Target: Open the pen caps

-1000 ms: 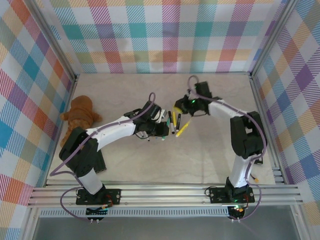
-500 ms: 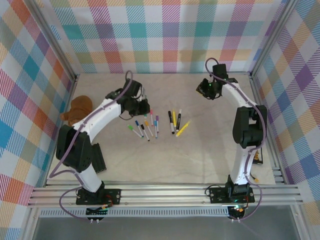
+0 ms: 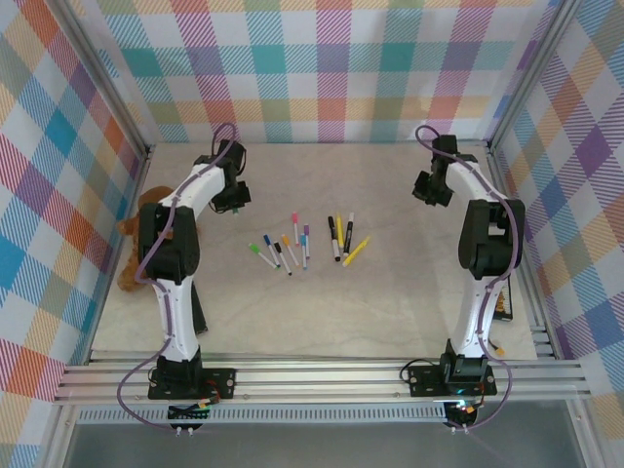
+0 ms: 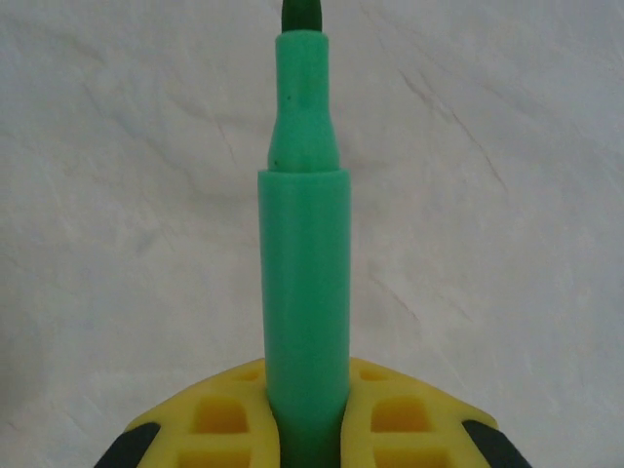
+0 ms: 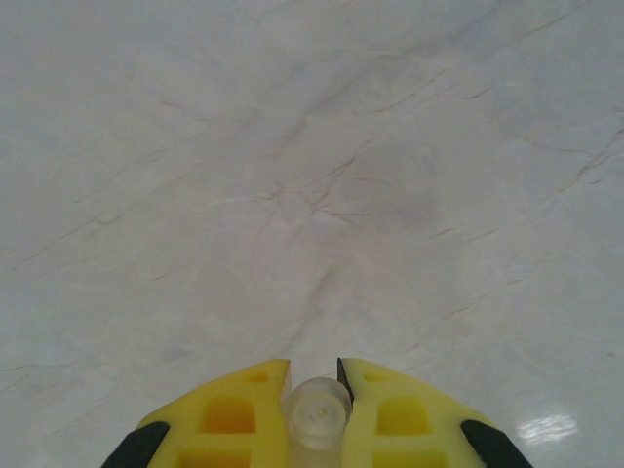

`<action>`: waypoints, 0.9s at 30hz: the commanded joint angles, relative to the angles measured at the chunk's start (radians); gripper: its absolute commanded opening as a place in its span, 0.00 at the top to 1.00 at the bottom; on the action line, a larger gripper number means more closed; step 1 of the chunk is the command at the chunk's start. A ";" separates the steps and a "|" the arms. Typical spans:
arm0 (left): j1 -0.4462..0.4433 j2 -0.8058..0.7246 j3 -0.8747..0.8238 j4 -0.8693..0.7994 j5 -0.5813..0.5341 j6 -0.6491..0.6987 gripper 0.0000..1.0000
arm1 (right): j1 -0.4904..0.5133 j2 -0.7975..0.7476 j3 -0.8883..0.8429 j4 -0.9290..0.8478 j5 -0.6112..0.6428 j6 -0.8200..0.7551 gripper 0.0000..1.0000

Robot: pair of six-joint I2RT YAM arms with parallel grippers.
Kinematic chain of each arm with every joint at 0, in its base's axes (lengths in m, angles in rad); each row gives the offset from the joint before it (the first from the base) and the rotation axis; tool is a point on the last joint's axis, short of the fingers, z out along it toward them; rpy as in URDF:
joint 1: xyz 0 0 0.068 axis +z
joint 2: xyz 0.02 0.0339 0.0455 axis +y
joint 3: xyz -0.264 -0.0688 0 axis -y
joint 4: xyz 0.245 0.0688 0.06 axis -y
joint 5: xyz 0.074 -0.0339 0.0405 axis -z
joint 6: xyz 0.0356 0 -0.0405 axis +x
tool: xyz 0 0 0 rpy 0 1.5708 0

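Observation:
My left gripper is shut on a green marker pen that stands straight out of its yellow fingers; the pen's dark nib is bare, with no cap on it. My right gripper is shut on a small clear pen cap, seen end-on between its pads. From above, the left gripper hangs at the far left of the table and the right gripper at the far right. Several capped pens lie in two loose groups mid-table, with coloured pen caps on their ends.
A brown teddy bear lies at the left edge, partly behind the left arm. A yellow pen lies slanted beside black ones. Checked walls close in the table on three sides. A small dark item sits at the right rail.
The grippers met over the pens a second ago. They have since drawn apart toward the back corners, the left carrying the green pen, the right carrying the cap.

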 commanded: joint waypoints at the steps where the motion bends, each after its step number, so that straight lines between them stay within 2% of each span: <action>1: 0.011 0.076 0.128 -0.109 -0.111 0.044 1.00 | -0.017 0.022 0.047 -0.047 0.042 -0.025 1.00; 10: 0.039 0.225 0.290 -0.205 -0.173 0.059 1.00 | -0.028 0.109 0.121 -0.102 0.122 -0.032 1.00; 16: 0.043 0.227 0.261 -0.201 -0.175 0.059 1.00 | -0.031 0.117 0.097 -0.090 0.138 -0.019 0.99; 21: 0.045 0.225 0.239 -0.195 -0.174 0.056 0.84 | -0.031 0.128 0.096 -0.097 0.138 -0.010 0.89; 27: 0.044 0.224 0.236 -0.188 -0.151 0.053 0.77 | -0.032 0.138 0.095 -0.107 0.138 -0.007 0.80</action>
